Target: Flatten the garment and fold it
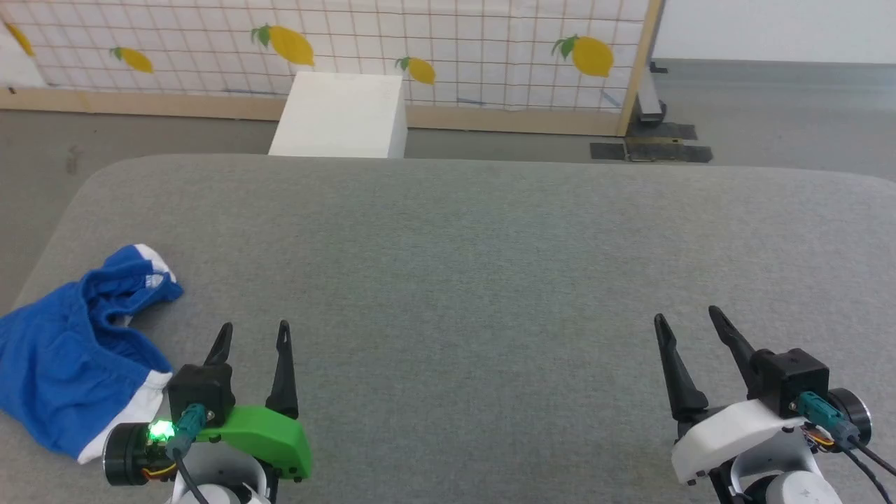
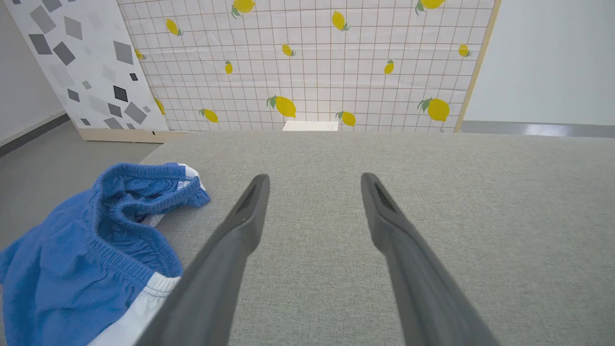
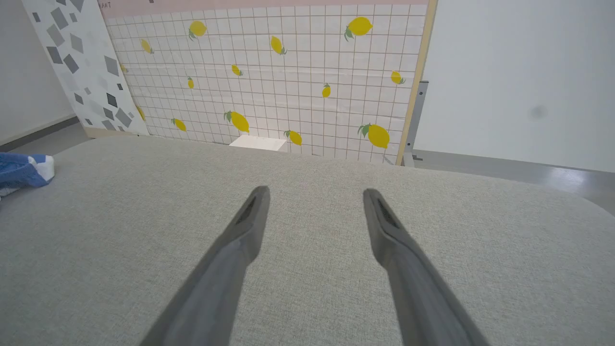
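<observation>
1. The garment [image 1: 77,350] lies crumpled at the near left of the desk [image 1: 462,280], right up against the desk's left edge. It is not flattened and not folded.
2. Garment look: royal-blue soft cloth, bunched into loose ridges. In the left wrist view the garment [image 2: 96,250] shows a gathered, elastic-looking blue hem that curls open and faces upward, with the inner side of the cloth visible.
3. White trim: one broad white band runs along the near edge, beside the left gripper. A smaller white patch sits at the far tip.
4. In the right wrist view only the far tip of the garment [image 3: 21,170] shows, blue with white, at the far left on the desk.
5. Left gripper [image 1: 254,325]: jaws spread wide with nothing between them, pointing away from the robot over bare grey desk. It sits just right of the garment. Its body overlaps the white band in the head view, and I cannot tell whether it touches the cloth.
6. Left wrist view confirms this: left gripper [image 2: 314,176] has a wide gap, with desk fabric showing between the fingers.
7. Right gripper [image 1: 685,313]: jaws spread, empty, well apart from the garment on the right side of the desk. The right wrist view shows the same for the right gripper [image 3: 315,190].
8. Beyond the desk: a white box [image 1: 343,115] on the floor, before a gridded panel [image 1: 448,42] printed with lemons.
</observation>
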Controlling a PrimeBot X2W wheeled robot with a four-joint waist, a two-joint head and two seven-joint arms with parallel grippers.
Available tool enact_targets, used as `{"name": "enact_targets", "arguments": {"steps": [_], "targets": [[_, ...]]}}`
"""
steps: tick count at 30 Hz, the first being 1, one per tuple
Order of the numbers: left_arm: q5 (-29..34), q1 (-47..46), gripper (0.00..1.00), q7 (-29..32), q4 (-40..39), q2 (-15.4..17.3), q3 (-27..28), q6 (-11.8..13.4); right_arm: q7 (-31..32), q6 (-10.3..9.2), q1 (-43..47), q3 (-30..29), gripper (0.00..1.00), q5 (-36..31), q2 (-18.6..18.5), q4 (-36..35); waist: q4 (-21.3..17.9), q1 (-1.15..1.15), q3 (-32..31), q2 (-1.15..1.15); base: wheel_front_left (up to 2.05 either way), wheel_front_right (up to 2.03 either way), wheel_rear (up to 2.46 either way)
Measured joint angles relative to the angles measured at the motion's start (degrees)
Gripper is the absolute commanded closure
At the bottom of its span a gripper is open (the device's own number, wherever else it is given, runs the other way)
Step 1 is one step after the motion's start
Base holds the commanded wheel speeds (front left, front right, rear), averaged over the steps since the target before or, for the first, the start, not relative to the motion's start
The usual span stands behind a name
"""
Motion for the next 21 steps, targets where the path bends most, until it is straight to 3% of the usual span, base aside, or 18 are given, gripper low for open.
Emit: {"name": "enact_targets", "arguments": {"steps": [21], "targets": [[-1.22,0.00,0.00,-2.77,1.35,0.00,0.83,0.00,-2.74,0.00,0.00,0.59,0.00,1.52,0.01,2.77,7.53,0.00,0.66,0.00,0.00,0.00,0.00]]}}
